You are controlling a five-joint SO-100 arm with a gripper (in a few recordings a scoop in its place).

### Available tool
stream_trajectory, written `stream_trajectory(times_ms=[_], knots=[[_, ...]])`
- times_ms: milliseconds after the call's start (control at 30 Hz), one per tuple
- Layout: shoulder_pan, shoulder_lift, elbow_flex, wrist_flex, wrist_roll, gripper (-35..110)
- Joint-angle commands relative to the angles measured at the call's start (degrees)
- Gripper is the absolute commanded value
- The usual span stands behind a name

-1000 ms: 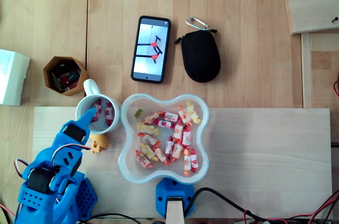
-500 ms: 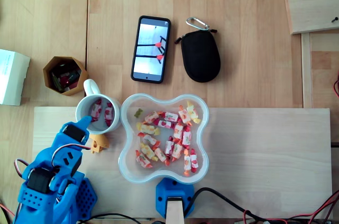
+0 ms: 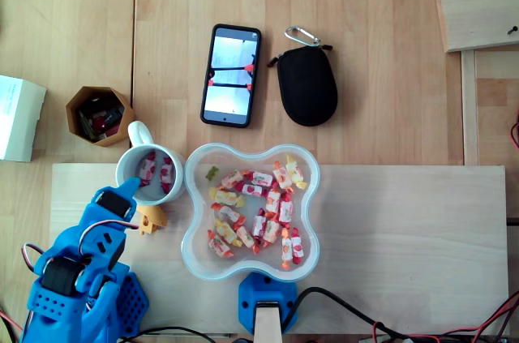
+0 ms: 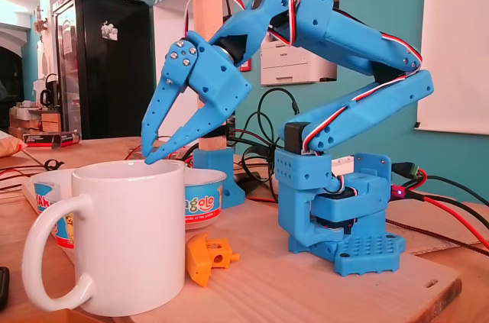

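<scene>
A white ceramic mug [image 3: 181,185] with a handle stands on the pale wooden board [image 3: 405,221], touching a clear lobed plastic bowl [image 3: 193,221]. The blue gripper [image 4: 147,156] hovers just over the mug's rim, fingers closed and empty. In the fixed view the mug's [image 4: 126,239] wall hides its contents. In the overhead view it holds two red-and-white wrapped sweets [image 3: 156,171], and the bowl holds many more.
</scene>
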State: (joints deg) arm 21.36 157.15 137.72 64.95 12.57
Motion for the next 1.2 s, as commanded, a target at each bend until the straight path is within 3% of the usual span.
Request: stream_trajectory(times_ms=[0,1167], knots=[[0.1,1.6,-0.4,-0.1,0.1,-2],[0.5,1.7,-1.4,-0.2,0.8,-2]])
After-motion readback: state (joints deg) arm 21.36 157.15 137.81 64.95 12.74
